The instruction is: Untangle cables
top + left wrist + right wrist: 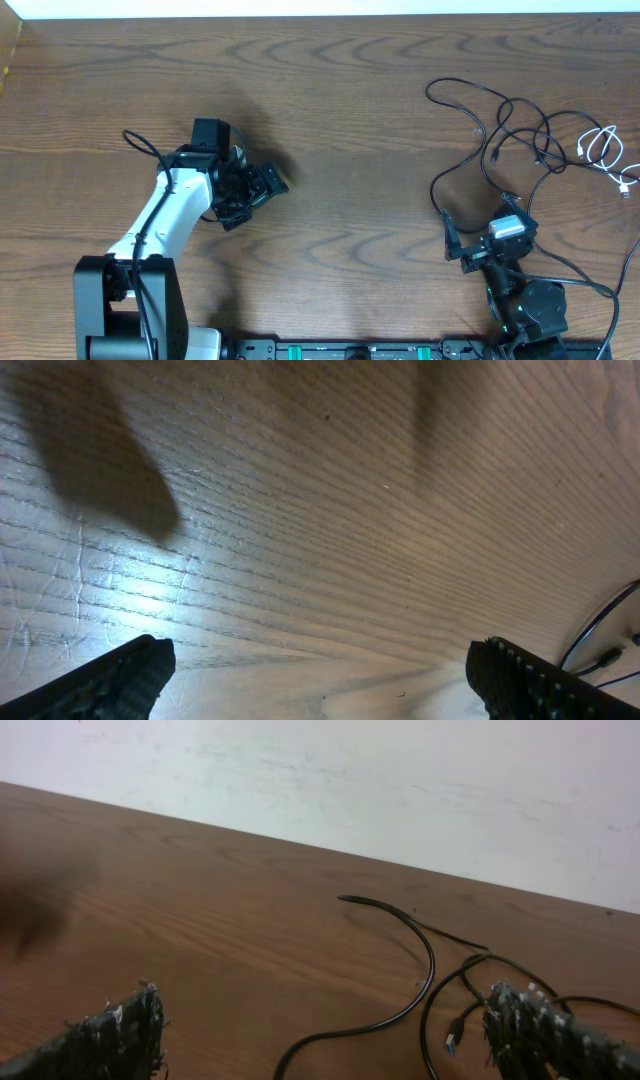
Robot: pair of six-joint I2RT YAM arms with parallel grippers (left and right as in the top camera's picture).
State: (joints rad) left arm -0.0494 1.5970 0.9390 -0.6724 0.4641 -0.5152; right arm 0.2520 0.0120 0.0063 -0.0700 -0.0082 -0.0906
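Note:
The long black cable [497,128] lies in tangled loops on the right part of the table. A shorter white cable [604,150] is coiled at the far right edge, next to the black loops. My right gripper [485,218] sits just in front of the tangle, open and holding nothing. In the right wrist view the black cable [424,972] curves between the spread fingertips [118,1032], and a blue-tipped plug [455,1041] lies by the right one. My left gripper [262,196] is open over bare wood at centre left, far from the cables. The left wrist view shows only a bit of black cable [598,628] at its right edge.
The wooden table [350,90] ends at a white wall along the back. Thicker black wires [575,280] run from the right arm's base at the lower right. The left arm's base [125,300] stands at the lower left.

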